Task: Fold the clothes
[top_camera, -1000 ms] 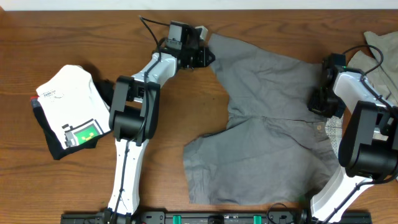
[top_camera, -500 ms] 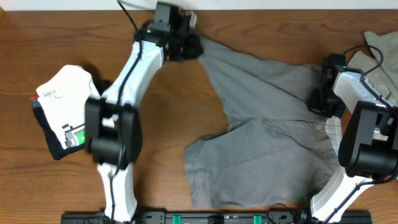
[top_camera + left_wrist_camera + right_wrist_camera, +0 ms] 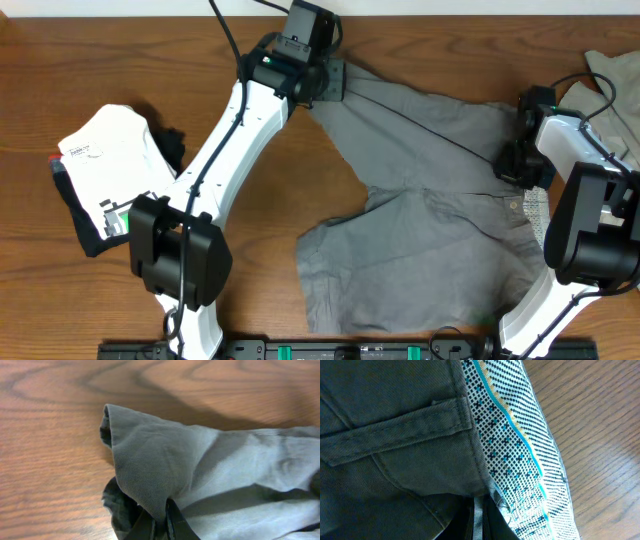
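Observation:
The clothes here are a pair of grey shorts (image 3: 430,200) lying spread on the wooden table, waistband to the right and legs to the left. At the far edge my left gripper (image 3: 328,80) is shut on the hem of the far leg. The left wrist view shows that grey cloth (image 3: 210,460) pinched between the left gripper's (image 3: 161,522) fingers, lifted off the wood. My right gripper (image 3: 517,165) is shut on the waistband at the right. In the right wrist view the right gripper (image 3: 481,520) clamps the band beside its patterned white-and-teal lining (image 3: 520,440).
A folded white shirt (image 3: 105,180) lies on a dark garment at the left. A beige garment (image 3: 612,70) sits in the far right corner. The table's far edge (image 3: 450,14) runs just behind the left gripper.
The left gripper swung the leg hem left and farther back, then returned right along the far edge; the far leg is now held up off the table. The right arm has not moved.

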Robot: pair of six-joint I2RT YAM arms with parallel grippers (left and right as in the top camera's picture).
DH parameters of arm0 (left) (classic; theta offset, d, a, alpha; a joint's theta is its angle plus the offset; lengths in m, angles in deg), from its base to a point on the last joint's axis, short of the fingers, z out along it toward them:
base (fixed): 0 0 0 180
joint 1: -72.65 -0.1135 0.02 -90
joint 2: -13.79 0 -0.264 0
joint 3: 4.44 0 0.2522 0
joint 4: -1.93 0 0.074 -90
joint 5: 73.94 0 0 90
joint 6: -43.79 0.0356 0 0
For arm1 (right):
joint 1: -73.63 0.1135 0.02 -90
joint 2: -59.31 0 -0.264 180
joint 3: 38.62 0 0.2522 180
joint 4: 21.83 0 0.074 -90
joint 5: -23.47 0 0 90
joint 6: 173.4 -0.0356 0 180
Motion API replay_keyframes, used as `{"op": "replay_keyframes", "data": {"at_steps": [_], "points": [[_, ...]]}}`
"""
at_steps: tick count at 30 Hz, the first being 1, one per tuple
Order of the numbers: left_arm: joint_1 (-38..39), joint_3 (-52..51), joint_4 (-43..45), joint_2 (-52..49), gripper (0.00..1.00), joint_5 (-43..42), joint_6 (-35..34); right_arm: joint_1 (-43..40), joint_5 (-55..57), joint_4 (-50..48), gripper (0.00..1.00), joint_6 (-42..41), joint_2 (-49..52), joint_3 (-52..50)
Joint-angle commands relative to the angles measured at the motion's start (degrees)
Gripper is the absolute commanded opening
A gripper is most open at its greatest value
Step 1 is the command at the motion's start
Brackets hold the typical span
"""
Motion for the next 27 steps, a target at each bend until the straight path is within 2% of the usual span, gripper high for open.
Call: {"op": "replay_keyframes", "data": {"at_steps": [1,6,9,15,18,19,20,22,25,27], "points": [[-1.31,0.59,-1.20,0.57,0.06,8.22,0.31,-0.57,-1.64,1.22,0.07,-0.33,5.33,-3.91],[-1.31,0.59,-5.73,0.76,0.06,9.51,-6.03,-0.57,-1.64,1.18,0.08,-0.31,5.33,-3.91],[-1.20,0.44,-4.74,0.76,0.06,9.73,-6.32,-0.57,-1.64,1.07,0.08,-0.33,5.33,-3.91],[-1.16,-2.45,12.31,-0.55,0.06,9.70,-1.01,-0.55,-1.66,1.14,0.08,-0.33,5.33,-3.91],[-1.20,-2.73,17.11,-4.63,0.09,9.62,-0.11,-0.55,-1.66,1.49,0.07,-0.33,5.33,-3.91],[-1.20,-2.73,17.44,-6.49,0.24,9.62,-0.09,-0.55,-1.68,1.64,0.07,-0.33,5.33,-3.91],[-1.20,-2.73,17.33,-8.13,0.51,9.55,-0.09,-0.55,-1.68,1.81,0.07,-0.33,5.33,-3.91],[-1.25,-2.73,15.02,-11.56,0.80,9.46,-0.04,-0.55,-1.66,2.16,0.07,-0.33,5.33,-3.91],[-1.75,-2.73,10.23,-13.99,0.97,9.46,-0.02,-0.55,-1.66,2.32,0.07,-0.33,5.33,-3.91],[-2.40,-2.73,7.65,-14.14,0.98,9.49,0.74,-0.55,-1.66,2.32,0.07,-0.33,5.33,-3.91]]}}
